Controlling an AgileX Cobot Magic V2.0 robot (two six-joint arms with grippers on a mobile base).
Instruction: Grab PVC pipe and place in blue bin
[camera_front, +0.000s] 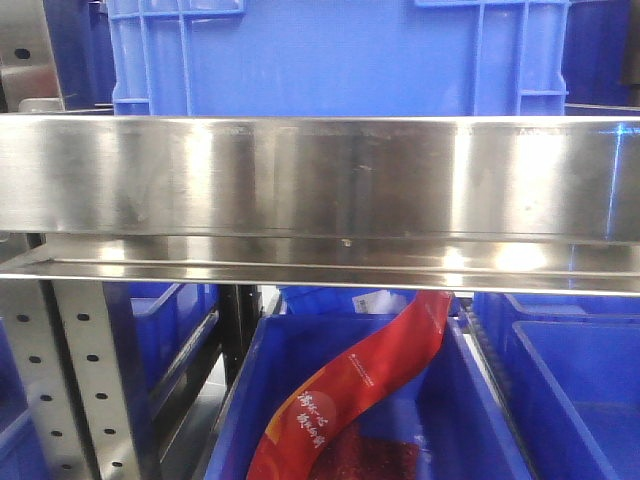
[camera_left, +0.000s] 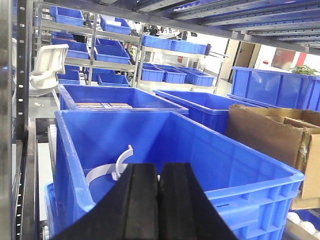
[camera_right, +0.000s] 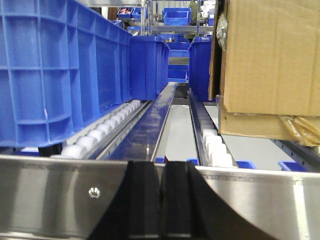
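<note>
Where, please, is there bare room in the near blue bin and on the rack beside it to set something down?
Inside the near blue bin, the floor is bare right of the PVC pipe, towards the right wall. On the rack, a bare strip runs between the two roller tracks. The cardboard box crowds the right.

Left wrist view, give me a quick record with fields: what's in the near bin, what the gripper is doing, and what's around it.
near bin: blue bin, open top
contents: white PVC pipe, a curved band lying inside toward the left wall
left gripper: shut, holding nothing, at the bin's near edge
right gripper: shut, holding nothing, in front of a steel rail
right of bin: cardboard box
behind: more blue bins on shelving
task state: pipe appears to be already in the bin
</note>
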